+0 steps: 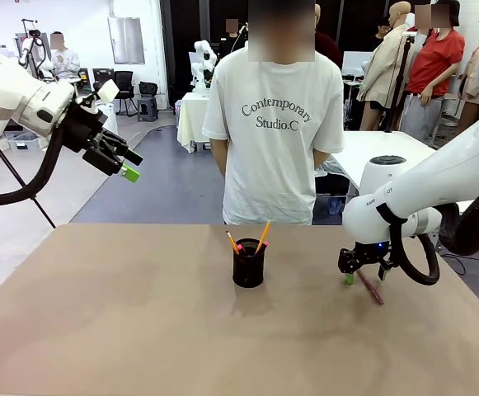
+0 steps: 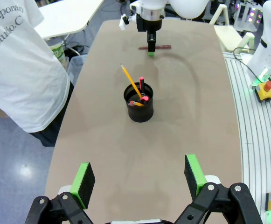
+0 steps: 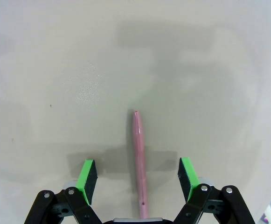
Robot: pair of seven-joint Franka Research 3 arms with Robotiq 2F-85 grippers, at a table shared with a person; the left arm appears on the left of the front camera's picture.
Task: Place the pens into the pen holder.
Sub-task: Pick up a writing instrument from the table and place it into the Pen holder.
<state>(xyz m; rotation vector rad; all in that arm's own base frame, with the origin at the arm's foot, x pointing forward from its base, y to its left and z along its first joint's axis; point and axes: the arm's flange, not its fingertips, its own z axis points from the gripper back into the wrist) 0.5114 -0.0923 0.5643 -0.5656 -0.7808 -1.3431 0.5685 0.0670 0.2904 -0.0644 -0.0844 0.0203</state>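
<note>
The black mesh pen holder (image 1: 248, 264) (image 2: 140, 103) stands mid-table. A yellow-orange pen (image 1: 263, 235) (image 2: 131, 81) and a dark pen with red accents (image 1: 232, 242) (image 2: 142, 87) lean inside it. A reddish-pink pen (image 3: 139, 158) (image 1: 371, 288) (image 2: 156, 47) lies flat on the table to the holder's right. My right gripper (image 3: 139, 175) (image 1: 363, 277) is down at the table, open. Its green pads (image 3: 88, 175) straddle the pink pen with gaps on both sides. My left gripper (image 1: 125, 163) (image 2: 140, 179) hangs open and empty, high over the table's left side.
A person in a white T-shirt (image 1: 274, 132) stands at the far edge behind the holder. The brown tabletop (image 1: 124, 313) is bare around the holder. Off the table's right side, the left wrist view shows a white rail with a red button (image 2: 267, 86).
</note>
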